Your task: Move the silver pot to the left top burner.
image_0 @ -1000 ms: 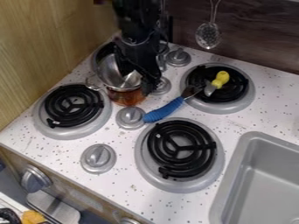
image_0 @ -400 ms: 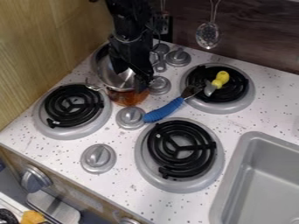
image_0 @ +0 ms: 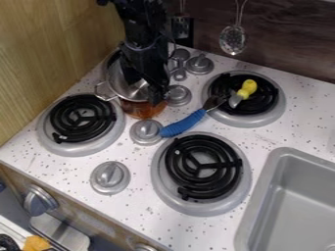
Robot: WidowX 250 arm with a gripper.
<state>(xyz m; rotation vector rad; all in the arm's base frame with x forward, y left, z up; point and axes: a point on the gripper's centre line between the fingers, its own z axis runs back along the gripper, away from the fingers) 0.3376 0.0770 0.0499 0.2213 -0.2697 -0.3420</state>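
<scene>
From the fixed camera, I have the black gripper (image_0: 144,92) hanging over the silver pot (image_0: 118,81) at the far left of the stovetop, beside the wooden wall (image_0: 49,46). The fingers stand apart, released: one reaches down inside the pot, the other is at its right side, with part of the bright interior visible between them. The pot's copper-coloured base (image_0: 139,109) lies just beyond a gray knob (image_0: 145,131), and its wire handle (image_0: 103,91) points left, over the far edge of the near left burner (image_0: 82,117).

Compared with the frame a second ago, my gripper has shifted left over the pot, and the wire handle sits slightly higher in view.

The arm and gripper cover the pot's far right part. The pot hides most of what lies beneath it, and I cannot make out how its base rests. The arm is cut off by the top edge.
</scene>
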